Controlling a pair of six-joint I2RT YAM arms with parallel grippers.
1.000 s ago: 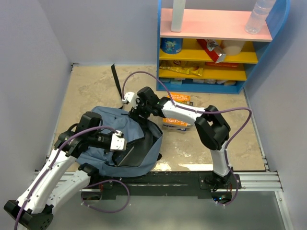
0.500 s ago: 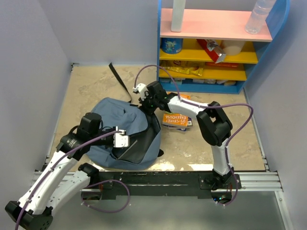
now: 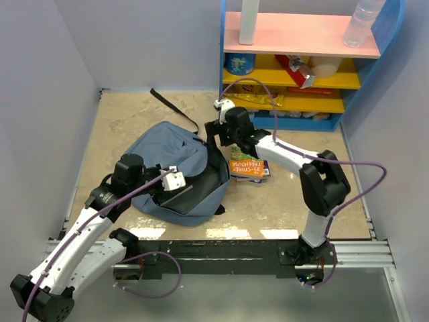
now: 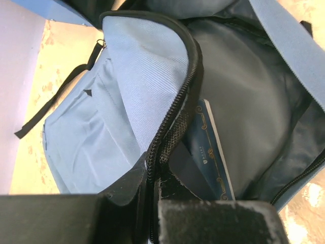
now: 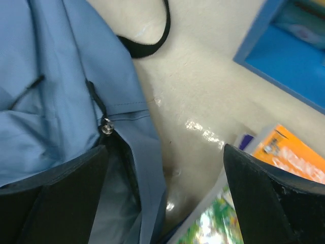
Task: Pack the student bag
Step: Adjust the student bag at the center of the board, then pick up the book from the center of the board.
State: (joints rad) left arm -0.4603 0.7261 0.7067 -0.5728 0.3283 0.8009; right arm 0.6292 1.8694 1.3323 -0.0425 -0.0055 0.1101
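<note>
Slate-blue student bag (image 3: 164,151) is pinched at its zipper rim by the closed left gripper (image 4: 152,203); right gripper (image 5: 162,203) is spread wide, nothing held.

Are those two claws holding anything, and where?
The left gripper pinches the student bag by its zippered opening edge; the right gripper is open, holding nothing.

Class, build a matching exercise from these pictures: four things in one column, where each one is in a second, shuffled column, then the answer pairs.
1. clear plastic bottle
2. orange paperback book
3. dark blue gold-trimmed book
4. left tool

A. inside the slate-blue fabric backpack
B. shut on the backpack's zipper rim
C. on the pink top shelf
D. on the tan tabletop beside the backpack

Pairs: 1-C, 2-D, 3-A, 4-B.
</note>
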